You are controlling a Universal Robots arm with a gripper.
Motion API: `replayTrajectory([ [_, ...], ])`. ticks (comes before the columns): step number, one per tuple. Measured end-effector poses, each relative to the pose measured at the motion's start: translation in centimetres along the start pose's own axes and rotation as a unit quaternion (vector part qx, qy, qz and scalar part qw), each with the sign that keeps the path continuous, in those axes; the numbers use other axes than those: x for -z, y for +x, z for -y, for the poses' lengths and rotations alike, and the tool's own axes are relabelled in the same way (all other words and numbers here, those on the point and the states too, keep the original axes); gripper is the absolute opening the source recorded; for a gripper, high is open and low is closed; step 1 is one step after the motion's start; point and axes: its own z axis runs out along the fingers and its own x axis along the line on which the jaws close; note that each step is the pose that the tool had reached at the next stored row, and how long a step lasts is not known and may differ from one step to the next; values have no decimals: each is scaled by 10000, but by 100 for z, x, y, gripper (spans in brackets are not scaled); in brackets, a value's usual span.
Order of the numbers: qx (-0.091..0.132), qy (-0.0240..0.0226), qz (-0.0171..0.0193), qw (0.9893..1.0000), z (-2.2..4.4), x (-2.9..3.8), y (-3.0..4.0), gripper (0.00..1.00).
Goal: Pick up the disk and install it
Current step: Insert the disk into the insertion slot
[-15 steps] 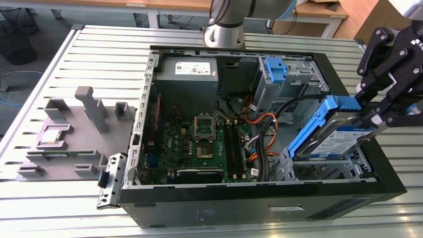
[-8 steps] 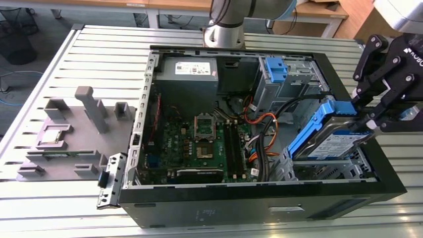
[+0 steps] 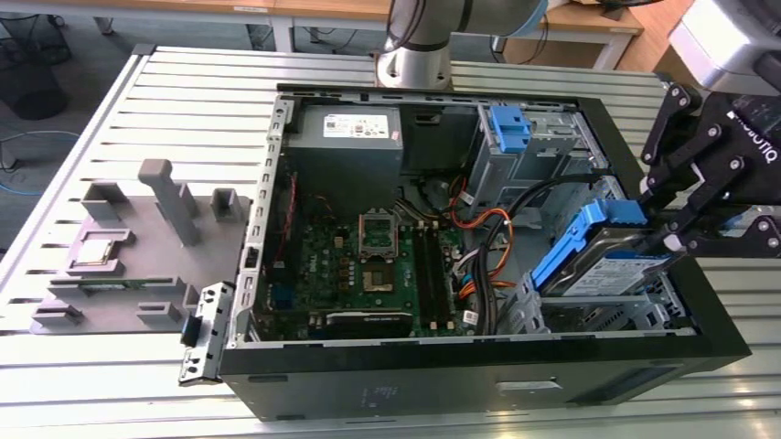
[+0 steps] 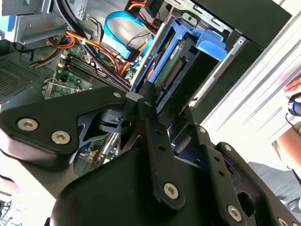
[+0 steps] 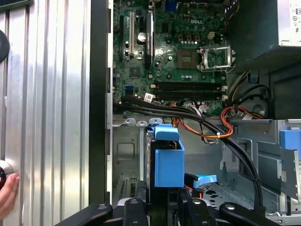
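The disk [image 3: 604, 261], a silver drive with a white-and-blue label clipped in a bright blue frame, stands tilted in the metal drive cage [image 3: 610, 311] at the near corner of the open computer case, on the exterior view's right. My gripper [image 3: 674, 230] is shut on its raised end. In the second wrist view the black fingers [image 4: 149, 110] clamp the blue frame [image 4: 186, 54], with the drive's connector edge showing. In the first wrist view the frame [image 5: 168, 162] rises edge-on from between the fingers [image 5: 136, 207].
The black case [image 3: 488, 375] holds a motherboard [image 3: 366, 265], a power supply [image 3: 347, 137], orange and black cables [image 3: 482, 238] beside the cage, and a blue bracket [image 3: 510, 123] in the far bay. A grey fixture block [image 3: 128, 247] lies on the exterior view's left. A hand [image 5: 7, 193] rests outside the case.
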Motion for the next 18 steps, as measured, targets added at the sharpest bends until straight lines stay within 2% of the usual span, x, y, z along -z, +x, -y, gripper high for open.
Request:
replayTrajectory([
  [14,-25,2,1,10000,13,-252,30,35],
  [18,-26,2,0,10000,13,-258,31,35],
])
